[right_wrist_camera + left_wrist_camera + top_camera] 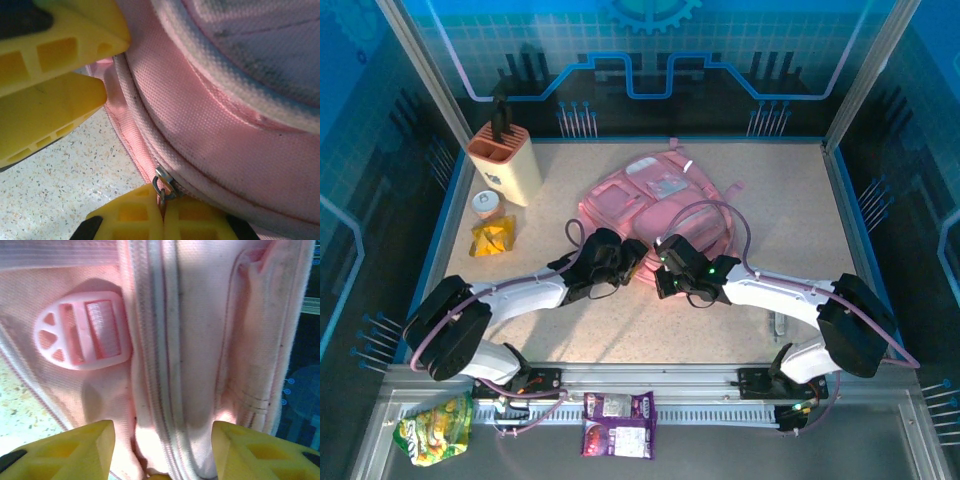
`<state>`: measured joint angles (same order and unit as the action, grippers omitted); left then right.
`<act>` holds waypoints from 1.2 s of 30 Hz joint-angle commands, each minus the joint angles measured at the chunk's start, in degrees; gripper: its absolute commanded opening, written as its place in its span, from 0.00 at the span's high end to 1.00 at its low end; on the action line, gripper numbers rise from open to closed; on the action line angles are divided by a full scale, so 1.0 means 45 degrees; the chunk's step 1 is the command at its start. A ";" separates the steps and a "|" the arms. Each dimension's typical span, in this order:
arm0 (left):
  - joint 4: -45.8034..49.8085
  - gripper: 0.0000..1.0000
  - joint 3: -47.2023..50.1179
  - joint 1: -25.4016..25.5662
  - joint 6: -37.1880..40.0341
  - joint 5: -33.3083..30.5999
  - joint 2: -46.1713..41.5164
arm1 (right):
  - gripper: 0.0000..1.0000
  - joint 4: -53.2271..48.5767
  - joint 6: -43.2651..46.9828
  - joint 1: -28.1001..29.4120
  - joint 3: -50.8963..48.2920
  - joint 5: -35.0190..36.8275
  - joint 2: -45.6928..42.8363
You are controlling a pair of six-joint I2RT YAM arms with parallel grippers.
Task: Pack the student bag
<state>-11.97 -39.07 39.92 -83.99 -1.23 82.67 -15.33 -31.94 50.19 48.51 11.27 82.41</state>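
- I work in a robot lab cell, not a home or a shop.
- Aluminium frame posts [420, 72] fence in my speckled tabletop [790, 200].
- The blue wall panels [740, 35] carry a printed grid, circuit lines and a gear.
- My arm bases [532, 380] are bolted by a slotted metal rail [710, 412] at the near edge.

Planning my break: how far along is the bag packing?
Done: nothing visibly; the purple packet and green packet lie outside on the near rail. In hand: right end effector pinches the pink backpack's zipper pull; left end effector straddles its seam. Remaining: probably unzip, load, close.
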 commanded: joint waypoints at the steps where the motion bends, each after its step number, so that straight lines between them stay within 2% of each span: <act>1: -0.1005 0.46 -0.0598 0.0149 -0.0093 0.0120 0.0733 | 1.00 0.0340 0.0087 0.0110 0.0310 -0.0483 0.0116; 3: -0.1008 0.49 -0.0872 0.0235 -0.0103 0.0216 0.1208 | 1.00 0.0366 0.0048 0.0110 0.0279 -0.0424 0.0087; 5: -0.1067 0.57 -0.1019 0.0275 -0.0091 0.0129 0.1502 | 1.00 0.0388 0.0048 0.0115 0.0267 -0.0432 0.0083; 10: -0.0445 0.86 -0.1150 0.0270 0.0170 -0.0371 0.1543 | 1.00 -0.0072 0.0047 0.0093 0.0246 0.0116 -0.0082; 13: 0.0259 0.99 -0.0946 0.0064 0.0502 -0.0735 0.1000 | 1.00 -0.0423 0.0087 0.0042 0.0063 0.0706 -0.0507; 16: 0.1007 1.00 -0.0644 -0.0508 0.1064 -0.0681 0.0238 | 1.00 -0.1190 0.0143 -0.0142 -0.0094 0.1417 -0.0974; 20: 0.1165 1.00 -0.0056 -0.1656 0.1614 0.0168 -0.0754 | 1.00 -0.2117 0.0177 -0.0834 -0.0560 0.1867 -0.1740; 25: 0.2800 1.00 -0.0387 -0.3058 0.3403 0.1092 -0.1672 | 1.00 -0.2324 0.0515 -0.3006 -0.1322 0.0873 -0.2795; 30: 0.3937 1.00 -0.0966 -0.4116 0.5088 0.1715 -0.1782 | 1.00 -0.2579 0.1303 -0.4400 -0.1204 0.0669 -0.2810; 32: 0.4038 1.00 -0.1215 -0.4494 0.5441 0.2116 -0.1591 | 1.00 -0.2705 0.1570 -0.4424 -0.1001 0.0638 -0.2798; 36: 0.3746 1.00 -0.1626 -0.4803 0.5943 0.2550 -0.1008 | 1.00 -0.2389 0.2181 -0.3905 -0.0846 -0.0532 -0.2930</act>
<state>3.29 -43.51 21.96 -62.33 15.46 77.08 -19.05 -24.71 33.10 43.62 6.09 70.72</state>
